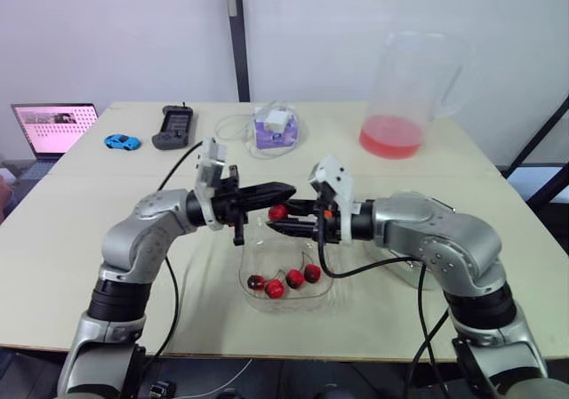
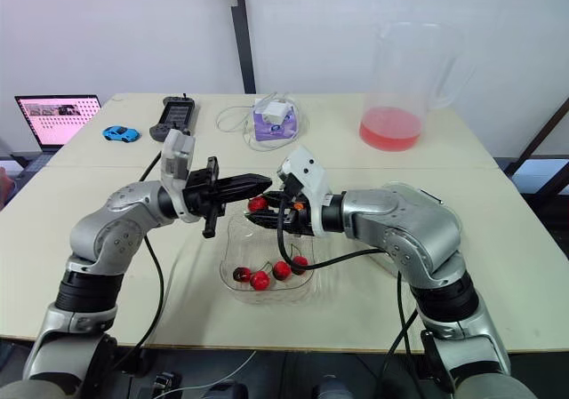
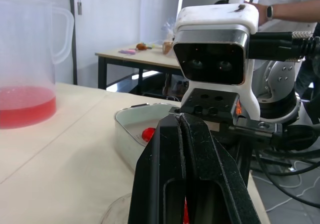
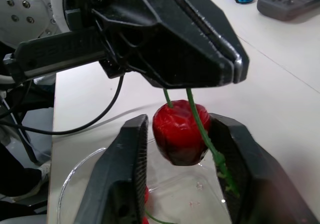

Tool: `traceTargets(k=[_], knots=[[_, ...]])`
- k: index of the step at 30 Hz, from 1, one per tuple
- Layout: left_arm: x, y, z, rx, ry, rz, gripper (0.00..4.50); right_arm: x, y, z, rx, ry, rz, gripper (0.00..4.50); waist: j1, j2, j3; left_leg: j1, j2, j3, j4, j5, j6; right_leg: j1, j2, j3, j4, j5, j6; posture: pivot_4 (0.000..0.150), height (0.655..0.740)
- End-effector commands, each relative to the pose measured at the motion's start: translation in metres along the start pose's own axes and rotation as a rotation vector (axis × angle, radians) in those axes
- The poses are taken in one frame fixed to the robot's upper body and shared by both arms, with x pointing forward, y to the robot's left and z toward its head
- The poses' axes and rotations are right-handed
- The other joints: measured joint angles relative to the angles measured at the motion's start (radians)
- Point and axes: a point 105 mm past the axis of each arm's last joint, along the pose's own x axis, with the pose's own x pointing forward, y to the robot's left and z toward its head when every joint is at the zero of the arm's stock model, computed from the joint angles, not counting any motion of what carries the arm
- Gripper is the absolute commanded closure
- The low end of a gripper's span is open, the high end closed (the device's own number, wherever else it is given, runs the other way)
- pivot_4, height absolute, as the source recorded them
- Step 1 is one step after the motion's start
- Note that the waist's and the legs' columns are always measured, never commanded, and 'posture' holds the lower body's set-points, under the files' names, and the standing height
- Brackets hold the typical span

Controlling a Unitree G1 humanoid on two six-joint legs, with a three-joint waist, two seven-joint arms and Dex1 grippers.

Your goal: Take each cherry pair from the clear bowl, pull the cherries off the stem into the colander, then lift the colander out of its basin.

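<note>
My left gripper (image 1: 289, 188) is shut on the green stem (image 4: 176, 94) of a cherry pair, held above the clear bowl (image 1: 286, 303). One red cherry (image 4: 179, 134) hangs from the stem between the fingers of my right gripper (image 4: 180, 120). That gripper is open, with a thin gap showing on one side of the cherry. A second stem strand (image 4: 210, 144) runs down past one finger, and its end is unclear. Several cherries (image 1: 284, 283) lie in the bowl. A white basin (image 3: 122, 121) with a red cherry (image 3: 148, 133) inside sits under my right arm.
A clear pitcher (image 1: 396, 106) with pink liquid stands at the back right. A laptop (image 1: 53, 125), a blue toy car (image 1: 122, 141), a black controller (image 1: 173, 125) and a purple box with a charger (image 1: 274, 128) lie along the back. A person (image 3: 282, 2) stands beyond the table.
</note>
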Motion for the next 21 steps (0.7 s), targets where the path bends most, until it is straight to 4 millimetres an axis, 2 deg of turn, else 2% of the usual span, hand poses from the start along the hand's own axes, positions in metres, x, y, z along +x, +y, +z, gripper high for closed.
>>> traceTargets(k=[1,13,15,17,21], knots=[[0.0016,-0.0029,0.0021,0.033,-0.015,-0.008,4.50,-0.0020,0.0027,0.0093,-0.034,-0.041,-0.005,2.32,0.000,0.000,0.000,0.000,0.000,0.000,0.000,0.000,0.000,0.000,0.000,0.000,0.000,0.000,0.000,0.150,0.7332],[-0.0065,-0.0019,-0.0028,0.038,-0.009,-0.018,4.50,-0.0012,0.0014,0.0114,-0.015,-0.060,-0.012,2.32,-0.001,0.000,0.000,0.000,0.000,0.000,0.000,0.000,0.000,0.000,0.000,0.000,0.000,0.000,0.000,0.150,0.7332],[-0.0076,-0.0015,-0.0028,0.042,-0.008,-0.018,4.50,-0.0004,0.0034,0.0097,-0.008,-0.055,-0.004,2.86,-0.001,0.000,0.000,0.000,0.000,0.000,0.000,0.000,0.000,0.000,0.000,0.000,0.000,0.000,0.000,0.150,0.7332],[-0.0079,-0.0006,-0.0023,0.045,-0.009,-0.016,4.50,0.0000,0.0037,0.0091,-0.007,-0.053,-0.003,3.60,-0.001,0.000,0.000,0.000,0.000,0.000,0.000,0.000,0.000,0.000,0.000,0.000,0.000,0.000,0.000,0.150,0.7332],[-0.0062,-0.0007,-0.0016,0.048,-0.012,-0.017,4.50,0.0002,0.0028,0.0073,-0.004,-0.045,-0.006,3.60,-0.001,0.000,0.000,0.000,0.000,0.000,0.000,0.000,0.000,0.000,0.000,0.000,0.000,0.000,0.000,0.150,0.7332]])
